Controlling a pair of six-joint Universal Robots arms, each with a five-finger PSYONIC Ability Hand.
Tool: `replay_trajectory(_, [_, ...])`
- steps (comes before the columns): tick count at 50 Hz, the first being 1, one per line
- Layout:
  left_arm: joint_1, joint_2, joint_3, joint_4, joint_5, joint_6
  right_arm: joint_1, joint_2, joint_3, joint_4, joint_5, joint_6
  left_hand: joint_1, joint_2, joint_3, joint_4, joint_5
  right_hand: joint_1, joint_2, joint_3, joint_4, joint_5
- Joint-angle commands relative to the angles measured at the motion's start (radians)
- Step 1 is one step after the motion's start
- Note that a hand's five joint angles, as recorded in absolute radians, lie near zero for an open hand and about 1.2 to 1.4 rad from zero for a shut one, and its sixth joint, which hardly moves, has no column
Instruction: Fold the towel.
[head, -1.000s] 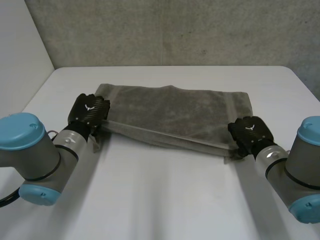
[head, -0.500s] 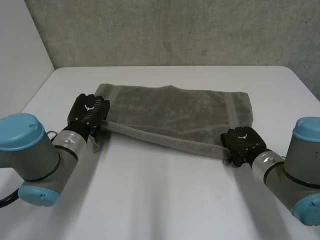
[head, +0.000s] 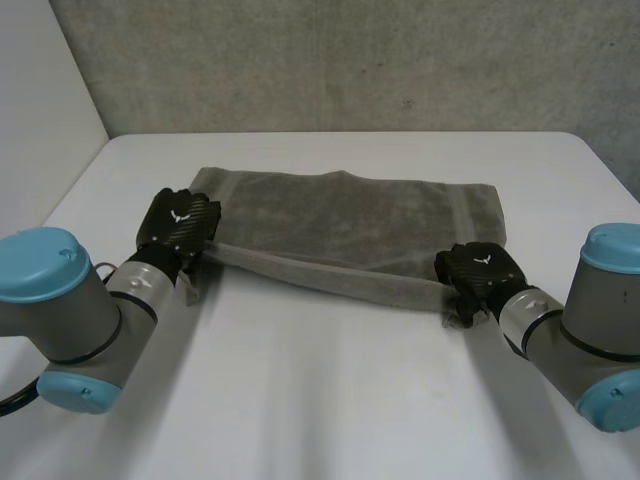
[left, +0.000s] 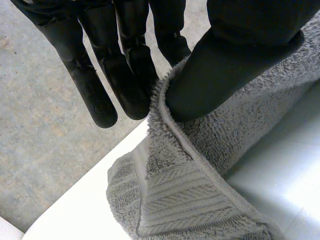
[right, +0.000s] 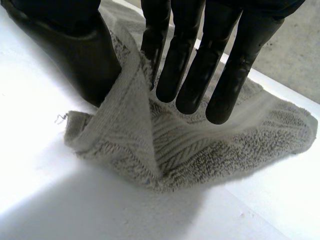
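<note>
L hand (head: 178, 222) & R hand (head: 480, 272) each pinch a near towel (head: 350, 220) corner betw. thumb & fingers (right: 192, 75).

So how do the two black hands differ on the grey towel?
Black left hand pinches the near left corner of the grey towel; black right hand its near right corner. The left hand sits farther back on the white table than the right. Both pinch cloth between thumb and fingers.

A white table (head: 330, 400) stands against a rough grey concrete wall (head: 350, 60)
</note>
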Motion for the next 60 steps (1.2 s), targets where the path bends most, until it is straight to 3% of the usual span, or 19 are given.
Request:
replay_trajectory(1, [0.001, 0.000, 0.000, 0.000, -0.001, 0.000, -0.005, 0.017, -0.010, 0.007, 0.008, -0.003, 0.231, 0.180, 0.180, 0.178, 0.189, 0.022, 0.031, 0.033, 0.030, 0.031])
replay_trajectory(9, [0.001, 0.000, 0.000, 0.000, -0.001, 0.000, -0.038, -0.005, 0.004, 0.015, 0.007, -0.005, 0.231, 0.180, 0.180, 0.178, 0.189, 0.028, 0.036, 0.039, 0.036, 0.037])
replay_trajectory(13, [0.000, 0.000, -0.001, 0.000, -0.001, 0.000, -0.041, -0.029, 0.015, 0.013, 0.005, -0.008, 0.231, 0.180, 0.180, 0.178, 0.189, 0.314, 0.322, 0.325, 0.322, 0.322])
replay_trajectory(17, [0.001, -0.002, -0.001, 0.000, 0.001, 0.000, -0.045, -0.054, 0.024, 0.015, 0.001, -0.026, 0.231, 0.180, 0.180, 0.178, 0.189, 0.315, 0.323, 0.326, 0.323, 0.324])
replay_trajectory(24, [0.014, -0.012, -0.002, 0.003, 0.002, 0.003, -0.088, -0.222, 0.076, 0.004, -0.016, -0.078, 0.231, 0.180, 0.180, 0.178, 0.189, 0.315, 0.323, 0.326, 0.323, 0.324])
replay_trajectory(25, [0.018, -0.014, 0.002, 0.003, 0.001, 0.005, -0.090, -0.227, 0.078, 0.004, -0.018, -0.078, 0.113, 0.062, 0.061, 0.059, 0.070, 0.315, 0.323, 0.326, 0.323, 0.324])
replay_trajectory(30, [0.033, -0.028, 0.011, 0.002, -0.004, 0.012, -0.090, -0.229, 0.079, 0.011, -0.019, -0.080, -0.190, -0.241, -0.241, -0.244, -0.232, 0.315, 0.323, 0.326, 0.323, 0.324])
replay_trajectory(36, [0.066, -0.046, 0.012, -0.011, -0.005, 0.015, -0.093, -0.221, 0.079, 0.016, -0.018, -0.112, -0.282, -0.333, -0.333, -0.335, -0.324, 0.315, 0.323, 0.326, 0.323, 0.324])
replay_trajectory(60, [0.078, -0.060, 0.008, -0.028, -0.001, 0.017, -0.107, -0.221, 0.085, 0.016, -0.013, -0.164, -0.300, -0.351, -0.351, -0.353, -0.342, 0.315, 0.323, 0.326, 0.323, 0.324])
